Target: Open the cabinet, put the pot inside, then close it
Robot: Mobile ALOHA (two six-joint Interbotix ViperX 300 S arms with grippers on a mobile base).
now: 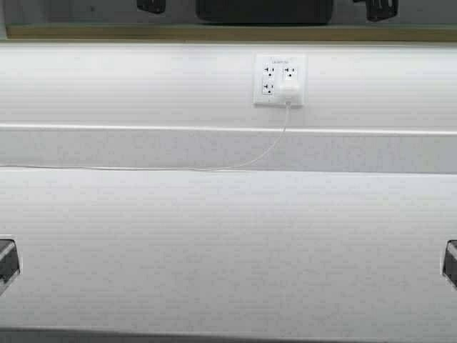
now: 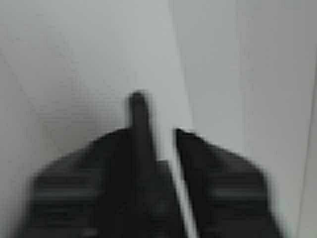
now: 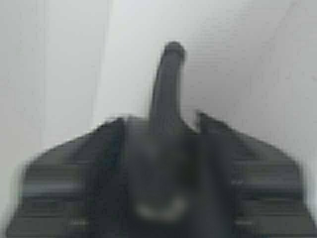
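Note:
The black pot point(image 1: 264, 10) shows at the top edge of the high view, standing in the cabinet, whose beige lower edge point(image 1: 143, 32) runs just below it. My left gripper point(image 1: 151, 6) is at the pot's left side and my right gripper point(image 1: 380, 8) at its right side. In the left wrist view the left gripper point(image 2: 151, 131) is open around a black loop handle point(image 2: 138, 111). In the right wrist view the right gripper point(image 3: 161, 119) is open around the other loop handle point(image 3: 168, 84). Pale flat panels lie behind both. The cabinet doors are out of view.
A white wall outlet point(image 1: 279, 78) with a plugged-in white charger sits on the backsplash; its cord point(image 1: 214, 169) trails left along the white countertop point(image 1: 228, 250). Dark arm parts show at the left edge point(image 1: 7, 261) and the right edge point(image 1: 450, 263).

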